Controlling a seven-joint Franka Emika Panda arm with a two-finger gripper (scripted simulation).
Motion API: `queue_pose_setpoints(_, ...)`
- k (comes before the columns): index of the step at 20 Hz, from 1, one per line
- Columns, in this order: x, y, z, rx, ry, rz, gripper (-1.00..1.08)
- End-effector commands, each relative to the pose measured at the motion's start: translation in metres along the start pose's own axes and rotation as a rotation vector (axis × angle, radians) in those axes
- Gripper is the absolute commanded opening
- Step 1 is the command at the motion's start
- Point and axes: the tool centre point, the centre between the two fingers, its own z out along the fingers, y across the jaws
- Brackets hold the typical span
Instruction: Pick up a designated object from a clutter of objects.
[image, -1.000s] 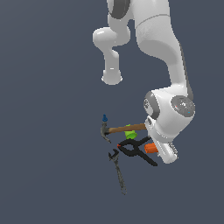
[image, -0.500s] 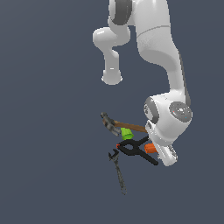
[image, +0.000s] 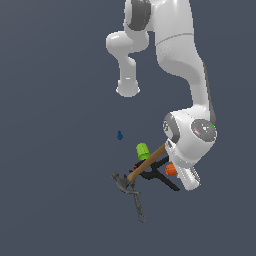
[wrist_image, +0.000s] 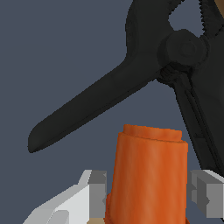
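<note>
Orange chunk (wrist_image: 146, 175): stubby, roughly cylindrical, upright between the two grey fingers (wrist_image: 97, 189); in the exterior view it shows as a small orange spot (image: 170, 169) tucked against the underside of the white wrist.
Blue bit (image: 120, 135): tiny, alone, well apart from the pile toward the exterior view's left.
Hammer (image: 141, 167): wooden handle slanting up toward the exterior view's right, dark head at the lower end.
Wrench (image: 138, 205): thin grey bar below the hammer head.
Green piece (image: 143, 150): stubby, just above the hammer handle.
Black clamp (wrist_image: 144, 74): one long handle angled across the wrist view, pivot and toothed edge near a corner; close beside the orange chunk, though contact cannot be told.
Gripper (wrist_image: 148, 192): fingers set wide apart, one on each side of the orange chunk, flanking it closely.
Arm (image: 175, 60): white, reaching down from above to the pile.
</note>
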Motion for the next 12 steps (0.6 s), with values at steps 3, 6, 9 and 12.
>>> queue_pose_setpoints(3,0.004,0.005,0.008,-0.014,0.004,0.005,-1.00)
queue_pose_setpoints(6,-0.003,-0.002,-0.006,0.008,-0.002,-0.004,-1.00)
queue_pose_setpoints(9,0.001,-0.001,-0.011,0.008,-0.002,-0.004,-1.00)
queue_pose_setpoints(12,0.009,0.002,-0.020,0.008,-0.002,-0.004,-1.00)
